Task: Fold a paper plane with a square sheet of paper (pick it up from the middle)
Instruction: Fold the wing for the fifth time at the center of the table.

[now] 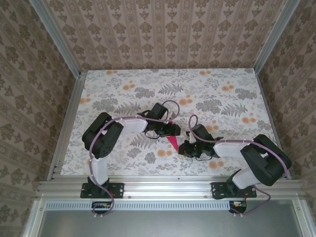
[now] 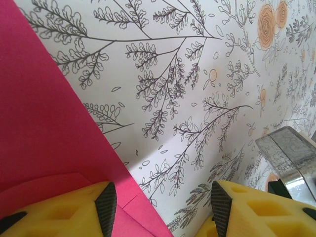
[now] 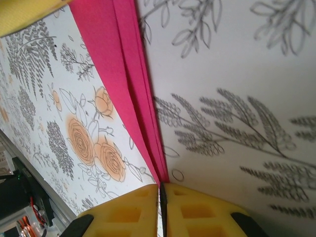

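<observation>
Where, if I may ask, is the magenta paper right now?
Top view: the magenta paper is mid-table between the left gripper and the right gripper pinching it.

Far table point(image 1: 207, 84) open, left gripper point(image 1: 176, 130) and right gripper point(image 1: 184, 147) crowding paper plane point(image 1: 173, 142), walls point(image 1: 163, 34) around

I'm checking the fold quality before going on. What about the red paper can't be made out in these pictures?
Top view: the paper is a sliver between the left gripper and right gripper, creases too small to read.
Left wrist view: its shape runs off the left edge; a yellow finger covers the near part.
Right wrist view: its tip is hidden between shut fingers.
</observation>
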Controlling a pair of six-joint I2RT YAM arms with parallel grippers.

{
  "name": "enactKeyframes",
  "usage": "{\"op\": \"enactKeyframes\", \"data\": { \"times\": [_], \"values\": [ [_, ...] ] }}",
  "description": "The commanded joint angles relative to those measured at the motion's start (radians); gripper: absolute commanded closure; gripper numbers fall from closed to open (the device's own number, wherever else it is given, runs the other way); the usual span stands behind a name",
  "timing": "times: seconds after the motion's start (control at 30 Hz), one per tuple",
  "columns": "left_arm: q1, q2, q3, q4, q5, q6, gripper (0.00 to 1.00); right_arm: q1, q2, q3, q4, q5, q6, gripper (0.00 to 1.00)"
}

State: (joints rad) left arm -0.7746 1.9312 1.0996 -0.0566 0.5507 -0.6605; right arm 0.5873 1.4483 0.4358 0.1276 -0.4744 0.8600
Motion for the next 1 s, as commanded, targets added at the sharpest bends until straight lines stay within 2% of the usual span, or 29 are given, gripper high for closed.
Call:
{"op": "enactKeyframes", "data": {
  "times": [0.0,0.17,0.4,0.53,0.63,0.73,0.97],
  "values": [
    [0.003,0.029,0.001,-0.042,-0.029,0.02,0.43,0.008,-0.032,-0.003,-0.04,0.007,0.031,0.87],
    [-0.007,0.026,0.015,-0.048,-0.023,0.019,0.43,0.007,-0.016,0.064,0.071,0.02,0.068,0.85],
    [-0.012,0.023,0.026,-0.053,-0.023,0.018,0.44,0.002,0.11,0.122,0.131,0.043,0.085,0.85],
    [-0.012,0.014,0.024,-0.058,-0.03,0.019,0.43,0.002,0.172,0.121,0.128,0.05,0.077,0.84],
    [-0.012,0.001,0.022,-0.052,-0.024,0.018,0.43,0.002,0.197,0.114,0.061,0.073,0.056,0.86],
    [-0.008,-0.04,0.016,-0.035,-0.017,0.007,0.41,0.002,0.192,0.082,0.034,0.085,0.051,0.88],
    [0.043,-0.22,-0.028,-0.028,-0.087,-0.014,0.35,0.002,0.217,0.037,0.07,0.07,0.059,0.9]
  ]
}}
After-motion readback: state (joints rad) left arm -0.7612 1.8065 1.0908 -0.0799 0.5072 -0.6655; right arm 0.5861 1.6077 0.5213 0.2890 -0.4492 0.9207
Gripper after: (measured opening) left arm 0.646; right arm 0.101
